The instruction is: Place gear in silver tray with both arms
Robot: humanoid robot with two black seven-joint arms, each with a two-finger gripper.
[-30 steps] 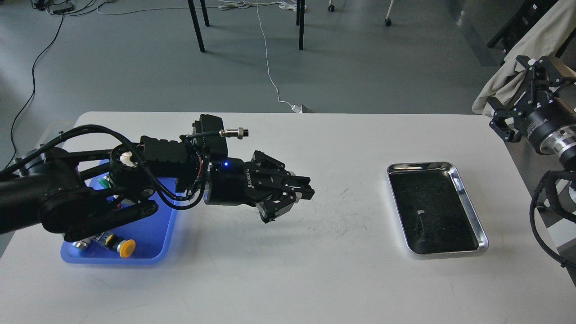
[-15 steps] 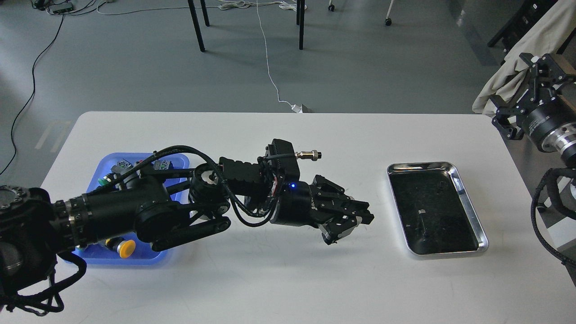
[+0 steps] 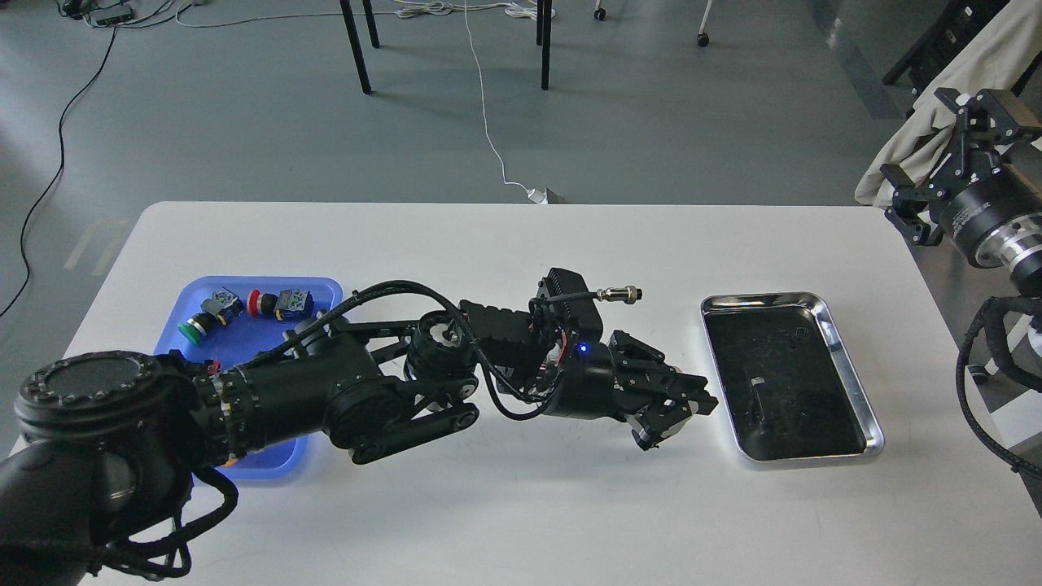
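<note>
The silver tray (image 3: 847, 358) lies on the right part of the white table, its dark bottom bare. My left arm reaches across the table, and its gripper (image 3: 682, 407) hovers just left of the tray's left rim. Its fingers are drawn together on a small greyish piece, the gear (image 3: 649, 437), which is mostly hidden by the fingers. My right gripper (image 3: 936, 146) is held high off the table's right edge, well away from the tray, its fingers spread and nothing between them.
A blue plastic tray (image 3: 321, 286) at the left holds a green push button (image 3: 194, 327), a red one (image 3: 256, 303) and other small parts, and my left arm covers part of it. A beige cloth (image 3: 977, 73) hangs behind the right gripper.
My left gripper has swept right from over the middle of the table to the silver tray's left rim, with its fingers still together. The right gripper has drifted slightly up and right.
</note>
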